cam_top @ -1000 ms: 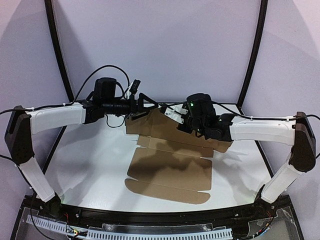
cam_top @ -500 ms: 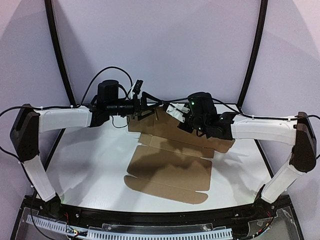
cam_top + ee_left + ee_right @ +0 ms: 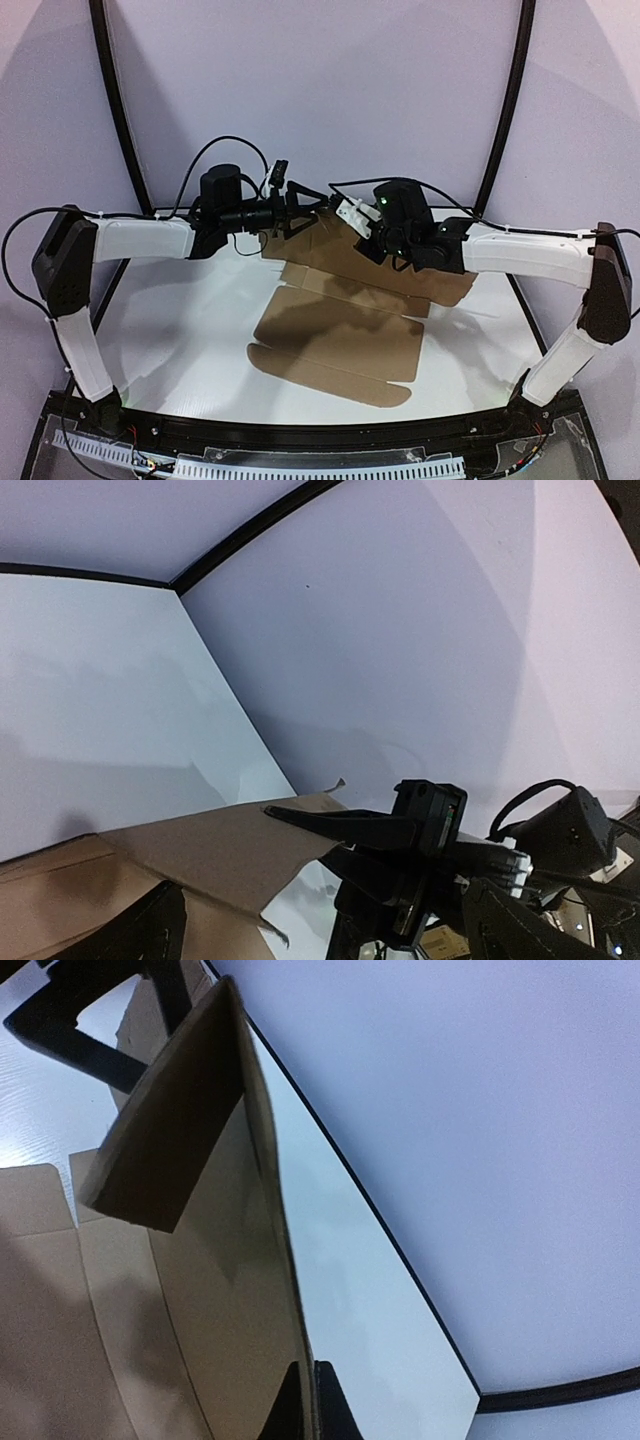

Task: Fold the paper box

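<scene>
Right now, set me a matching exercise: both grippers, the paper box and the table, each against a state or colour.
1 left gripper
2 right gripper
3 paper box
4 table

A white
B shut on the raised far panel
C brown, near part lying flat
D open

Pairs: 1-D, 2-B, 3-C, 4-A

Left arm (image 3: pixel 140 238) reached farther right; right arm (image 3: pixel 520 255) raised the far flap of the paper box (image 3: pixel 340 340).

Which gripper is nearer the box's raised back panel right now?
Right. The right gripper pinches the raised back panel at its edge; the left gripper hangs open beside its left end, not gripping it.
</scene>
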